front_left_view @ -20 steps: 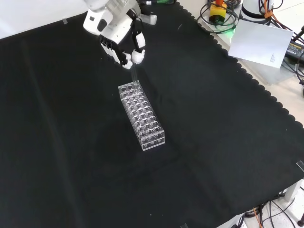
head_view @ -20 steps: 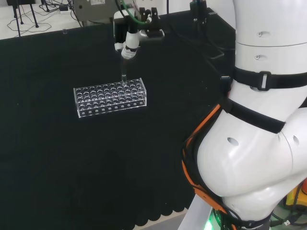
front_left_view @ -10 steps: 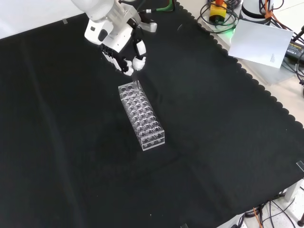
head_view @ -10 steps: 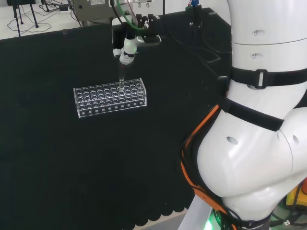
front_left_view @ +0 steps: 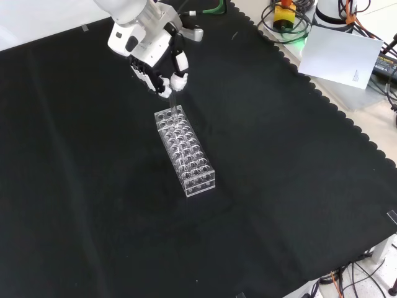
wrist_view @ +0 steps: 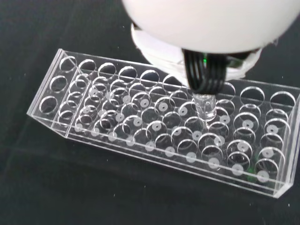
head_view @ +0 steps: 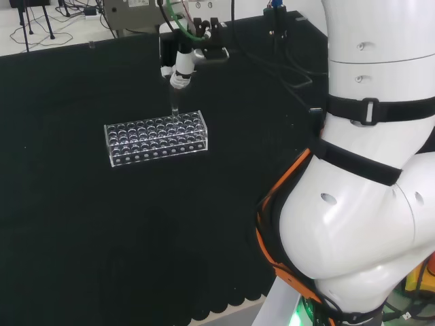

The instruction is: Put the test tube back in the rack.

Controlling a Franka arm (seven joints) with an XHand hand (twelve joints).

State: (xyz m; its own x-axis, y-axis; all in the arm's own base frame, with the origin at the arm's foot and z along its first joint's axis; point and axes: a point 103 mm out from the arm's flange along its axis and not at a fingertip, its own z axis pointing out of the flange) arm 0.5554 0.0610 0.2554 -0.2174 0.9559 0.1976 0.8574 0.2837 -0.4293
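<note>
So the hand [front_left_view: 162, 65] sits in the upper left of the front view, coming in from the top of the frame, with its fingers curled in and pinching a clear test tube [front_left_view: 174, 102] near its top end. The tube hangs roughly upright below the fingers and its lower end is right at the far end of the rack [front_left_view: 186, 151], the end closest to the hand. From the front view I can't tell if the tip has gone into a hole.

In the head view the same thing shows in the upper middle of the frame: the hand [head_view: 181, 71] is above the rack [head_view: 156, 138], and the test tube [head_view: 174, 109] drops down to the rack's back row, a bit right of center.

The wrist view is the clearest one. The test tube [wrist_view: 205, 107] comes down out of the blurred white part of the hand [wrist_view: 211, 23] and its rounded bottom is over the rack's [wrist_view: 154, 126] middle row of holes, toward one end, looking like it is just at or inside a hole's mouth. Every other hole in the clear rack looks empty.

The rack itself lies flat on the black cloth of the bench [front_left_view: 298, 186], about the middle of the front view.
</note>
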